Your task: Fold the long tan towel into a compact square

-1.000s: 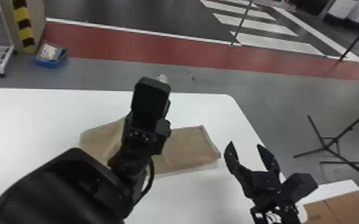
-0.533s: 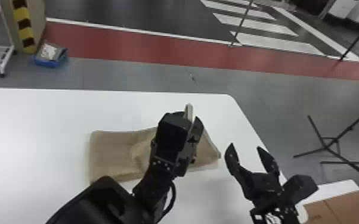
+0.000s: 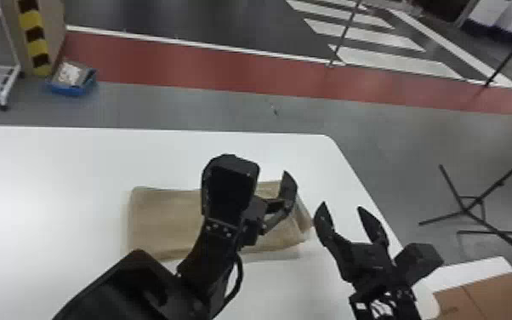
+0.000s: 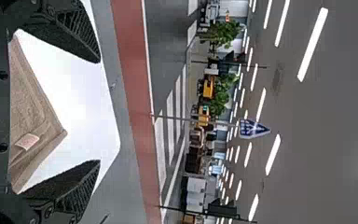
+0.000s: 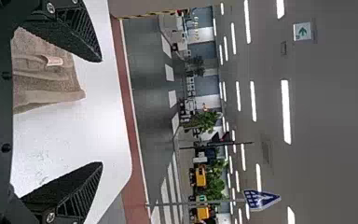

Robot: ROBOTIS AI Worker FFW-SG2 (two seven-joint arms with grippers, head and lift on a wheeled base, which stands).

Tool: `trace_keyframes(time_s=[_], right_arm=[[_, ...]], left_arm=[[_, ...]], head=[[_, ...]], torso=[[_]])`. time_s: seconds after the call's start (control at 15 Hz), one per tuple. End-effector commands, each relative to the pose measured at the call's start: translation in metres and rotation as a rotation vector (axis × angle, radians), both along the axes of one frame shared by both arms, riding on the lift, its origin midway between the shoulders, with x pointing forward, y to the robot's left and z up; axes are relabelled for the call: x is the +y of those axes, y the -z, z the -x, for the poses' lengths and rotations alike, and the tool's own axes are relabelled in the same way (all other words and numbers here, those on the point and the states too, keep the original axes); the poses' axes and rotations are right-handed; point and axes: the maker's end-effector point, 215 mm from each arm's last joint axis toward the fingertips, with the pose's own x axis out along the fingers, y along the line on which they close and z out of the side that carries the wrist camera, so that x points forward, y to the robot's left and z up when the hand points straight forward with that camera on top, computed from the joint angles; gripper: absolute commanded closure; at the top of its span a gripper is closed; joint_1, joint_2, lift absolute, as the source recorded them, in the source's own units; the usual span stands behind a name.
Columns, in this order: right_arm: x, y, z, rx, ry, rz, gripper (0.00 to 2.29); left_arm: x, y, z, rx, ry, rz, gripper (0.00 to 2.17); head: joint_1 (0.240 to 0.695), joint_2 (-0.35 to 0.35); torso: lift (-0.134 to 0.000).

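Well, towel point(image 3: 166, 221) lies beneath left hand point(image 3: 268, 206).

1. The left arm point(image 3: 210, 259) slants in from the near edge, reaching far and rightward.
2. The left gripper point(image 3: 277, 193) has its fingers spread.
3. The right arm point(image 3: 385, 304) enters near right.
4. The right gripper point(image 3: 342, 207), fingers parted, points far, apart from the left gripper.
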Motion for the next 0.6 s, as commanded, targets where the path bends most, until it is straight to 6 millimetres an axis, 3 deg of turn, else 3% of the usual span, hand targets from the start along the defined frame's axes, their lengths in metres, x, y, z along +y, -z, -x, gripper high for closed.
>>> trace_keyframes(time_s=[0.0,0.07,0.2,0.4,0.47,0.53], right_arm=[[0.015,0.011,-0.014,0.049,-0.022,0.0,0.16],[0.019,0.019,-0.02,0.08,-0.031,0.001,0.19],[0.028,0.018,-0.039,0.111,-0.063,0.046,0.22],[0.031,0.054,-0.066,0.294,-0.096,0.049,0.29],[0.031,0.064,-0.072,0.34,-0.097,0.049,0.29],[0.032,0.069,-0.078,0.368,-0.098,0.046,0.29]], left_arm=[[0.052,0.001,-0.016,-0.044,-0.099,-0.044,0.04],[0.084,0.003,-0.021,-0.065,-0.148,-0.049,0.04],[0.177,0.011,-0.028,-0.127,-0.268,-0.076,0.04],[0.289,0.028,-0.028,-0.134,-0.443,-0.089,0.06],[0.312,0.029,-0.024,-0.139,-0.483,-0.08,0.08],[0.321,0.026,-0.018,-0.157,-0.486,-0.071,0.08]], head=[[0.695,-0.35],[0.695,-0.35],[0.695,-0.35],[0.695,-0.339],[0.695,-0.298],[0.695,-0.261]], torso=[[-0.123],[-0.123],[-0.123],[-0.123],[-0.123],[-0.123]])
